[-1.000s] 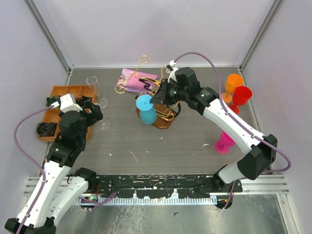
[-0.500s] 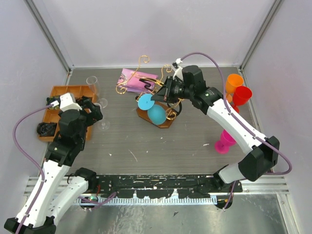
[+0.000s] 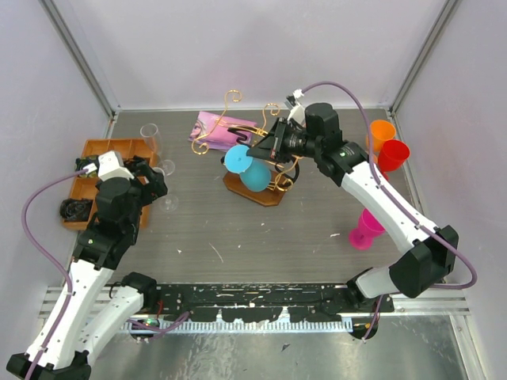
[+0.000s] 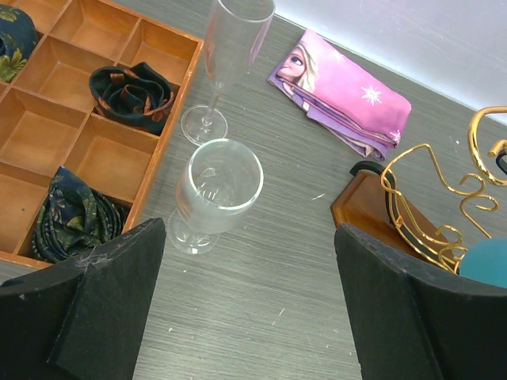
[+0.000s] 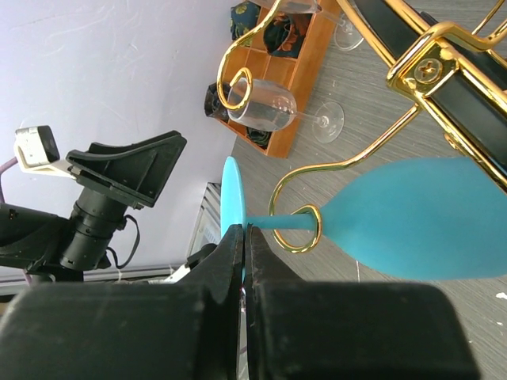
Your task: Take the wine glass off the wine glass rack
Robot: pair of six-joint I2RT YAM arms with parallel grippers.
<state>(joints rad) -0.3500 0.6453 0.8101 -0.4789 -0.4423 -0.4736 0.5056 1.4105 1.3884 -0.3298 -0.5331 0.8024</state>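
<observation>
The wine glass rack (image 3: 273,168), gold wire with curled scrolls on a brown wooden base, stands at the table's middle back. A blue wine glass (image 3: 253,177) lies tilted at its left side, foot disc toward the left. In the right wrist view my right gripper (image 5: 246,229) is shut on the edge of the blue glass's foot; the stem (image 5: 279,223) passes through a gold scroll (image 5: 299,229) and the bowl (image 5: 420,218) lies beyond. My left gripper (image 4: 249,309) is open and empty above the table, near a clear wine glass (image 4: 218,186).
An orange compartment tray (image 3: 95,150) with dark cloths sits at the left, with a clear flute (image 4: 231,47) beside it. A pink cloth (image 3: 226,127) lies behind the rack. Orange (image 3: 383,131) and red (image 3: 394,154) cups and a pink glass (image 3: 364,229) stand at the right.
My right gripper has pulled back and up with the blue glass, tipping its bowl from hanging down at the front toward the rack's middle. The left arm has barely moved.
</observation>
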